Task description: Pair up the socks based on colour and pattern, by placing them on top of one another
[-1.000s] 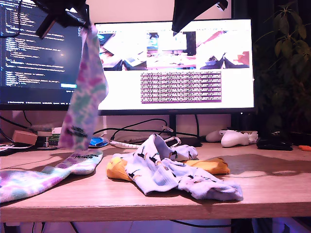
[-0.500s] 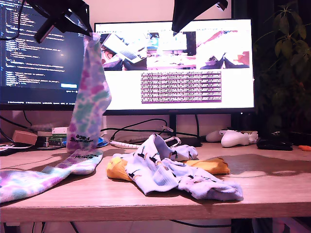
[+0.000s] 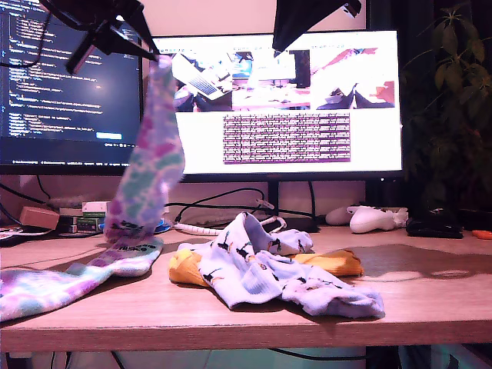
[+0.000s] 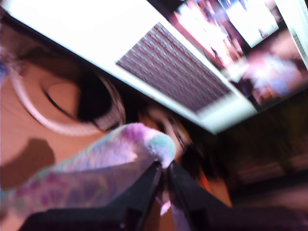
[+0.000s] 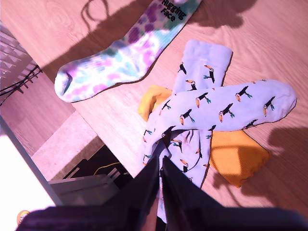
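Below my first claw (image 3: 154, 55), tie-dye sock (image 3: 146, 165) dangling (toe pinched)

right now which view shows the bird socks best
The second wrist view: it looks down on both bird socks, crossed over each other on top of the yellow sock, toucan print sharp. The exterior view shows them side-on as one rumpled heap, with their outlines hard to separate. The first wrist view shows none of them.

Exterior view: low, desk-edge level, facing monitors. Second wrist view: high, downward; shares bird socks (image 5: 226, 108) (image 3: 261, 269).
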Available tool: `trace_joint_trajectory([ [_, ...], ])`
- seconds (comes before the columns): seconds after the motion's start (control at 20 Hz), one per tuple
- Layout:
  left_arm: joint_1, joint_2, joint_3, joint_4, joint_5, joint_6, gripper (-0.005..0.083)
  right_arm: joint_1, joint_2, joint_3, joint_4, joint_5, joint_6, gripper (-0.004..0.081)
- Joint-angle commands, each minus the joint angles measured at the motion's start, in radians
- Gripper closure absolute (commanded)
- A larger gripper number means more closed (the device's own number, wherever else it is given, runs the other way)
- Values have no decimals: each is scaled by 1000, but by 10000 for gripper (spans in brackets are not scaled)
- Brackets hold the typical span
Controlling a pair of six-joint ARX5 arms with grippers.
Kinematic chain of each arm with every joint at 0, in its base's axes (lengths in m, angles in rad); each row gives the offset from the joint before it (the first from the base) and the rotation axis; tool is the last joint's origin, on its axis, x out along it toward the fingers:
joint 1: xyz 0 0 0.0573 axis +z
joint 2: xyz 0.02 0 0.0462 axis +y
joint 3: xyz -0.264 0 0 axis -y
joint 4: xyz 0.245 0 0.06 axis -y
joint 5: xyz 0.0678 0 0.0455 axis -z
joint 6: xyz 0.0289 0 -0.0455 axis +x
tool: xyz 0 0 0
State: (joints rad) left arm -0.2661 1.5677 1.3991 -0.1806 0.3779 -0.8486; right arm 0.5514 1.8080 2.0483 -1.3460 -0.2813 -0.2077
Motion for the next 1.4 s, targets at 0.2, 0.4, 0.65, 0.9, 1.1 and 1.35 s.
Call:
trace_joint_trajectory([
  [0.2,-5,5,2,-299,9,203,795,3,-14,8,2,-5,-3,780],
  [0.4,-5,5,2,-429,30,266,795,3,-14,8,17,-6,-10,780],
  [0.65,-4,-7,7,-457,97,307,795,3,-14,8,19,-6,-10,780],
  [0.9,-4,-90,9,-558,134,393,795,2,-14,8,27,-6,-11,780],
  [1.1,-3,-123,9,-631,65,443,795,2,-14,8,38,-9,-10,780],
  [1.35,-5,-121,9,-761,27,515,795,2,-14,8,39,-9,-10,780],
])
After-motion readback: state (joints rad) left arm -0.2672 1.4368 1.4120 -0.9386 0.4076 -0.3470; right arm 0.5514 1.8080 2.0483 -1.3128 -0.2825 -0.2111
